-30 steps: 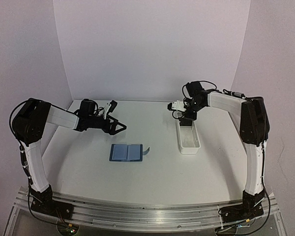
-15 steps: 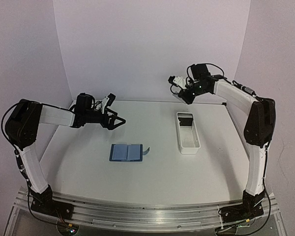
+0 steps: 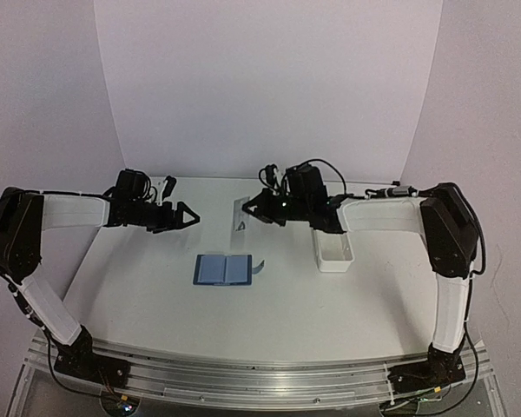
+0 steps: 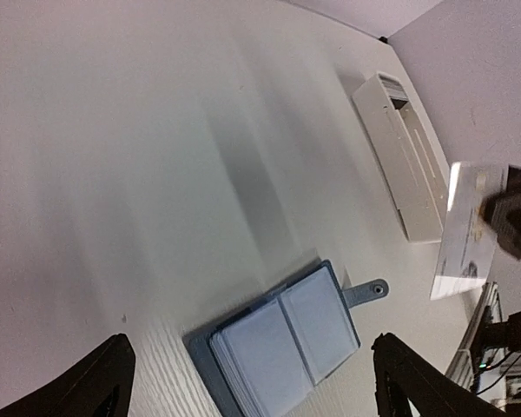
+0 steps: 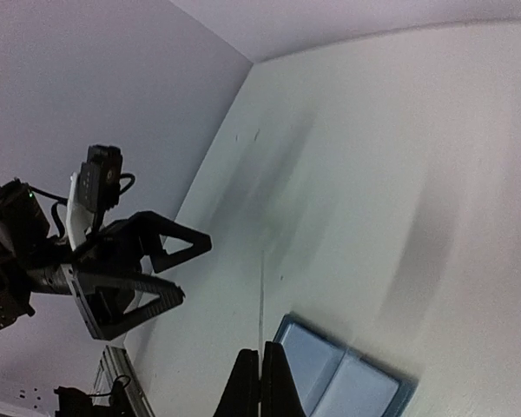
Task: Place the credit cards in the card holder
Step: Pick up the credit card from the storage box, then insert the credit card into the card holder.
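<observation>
The card holder (image 3: 226, 269) lies open on the table, dark blue with pale pages and a snap tab on its right; it also shows in the left wrist view (image 4: 286, 343) and the right wrist view (image 5: 339, 373). My right gripper (image 3: 253, 209) is shut on a pale credit card (image 3: 241, 218), held upright above the table behind the holder. The card is edge-on in the right wrist view (image 5: 262, 295) and face-on in the left wrist view (image 4: 464, 230). My left gripper (image 3: 191, 216) is open and empty, up and left of the holder, facing the card.
A long white tray (image 3: 334, 248) stands right of the holder, under my right forearm; it also shows in the left wrist view (image 4: 408, 165). White walls close the back and both sides.
My right arm has swung left from above the tray to the middle of the table, carrying the card. My left gripper has drawn back a little to the left, still open.
</observation>
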Controlling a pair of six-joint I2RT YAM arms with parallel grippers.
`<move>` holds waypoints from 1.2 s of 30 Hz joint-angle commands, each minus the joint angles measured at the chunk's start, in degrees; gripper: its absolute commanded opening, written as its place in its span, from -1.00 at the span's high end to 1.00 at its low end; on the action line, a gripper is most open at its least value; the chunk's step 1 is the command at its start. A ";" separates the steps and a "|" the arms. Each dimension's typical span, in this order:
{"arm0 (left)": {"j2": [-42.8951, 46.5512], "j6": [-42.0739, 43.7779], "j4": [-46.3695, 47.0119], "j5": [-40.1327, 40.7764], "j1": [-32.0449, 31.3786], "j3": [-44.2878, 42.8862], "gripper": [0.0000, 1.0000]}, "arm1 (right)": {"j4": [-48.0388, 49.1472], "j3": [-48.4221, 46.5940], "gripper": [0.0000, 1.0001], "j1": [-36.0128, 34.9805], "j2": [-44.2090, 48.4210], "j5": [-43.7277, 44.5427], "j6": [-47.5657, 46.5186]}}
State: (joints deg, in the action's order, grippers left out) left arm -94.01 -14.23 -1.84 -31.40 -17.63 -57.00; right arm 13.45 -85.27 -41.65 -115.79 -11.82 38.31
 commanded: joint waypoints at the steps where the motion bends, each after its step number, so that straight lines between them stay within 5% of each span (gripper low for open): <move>1: 1.30 -14.09 -7.56 -1.22 0.47 5.38 -0.91 | 13.94 6.48 1.00 -2.93 0.65 2.09 20.28; 16: -10.25 -30.28 7.64 -7.79 -1.18 13.25 -0.87 | 23.23 15.57 1.00 -5.23 -10.01 1.43 26.42; 24: -13.83 -33.02 17.61 -12.60 -1.21 17.58 -0.50 | 27.59 18.56 1.00 -4.70 -12.70 -0.38 27.82; 36: -17.04 -32.72 24.61 -15.35 -1.19 18.53 0.54 | 32.43 19.83 1.00 -4.66 -14.29 -4.40 29.10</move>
State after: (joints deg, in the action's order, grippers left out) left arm -108.94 -46.67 23.25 -47.92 -18.61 -40.09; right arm 41.93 -66.41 -46.52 -129.25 -13.54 66.30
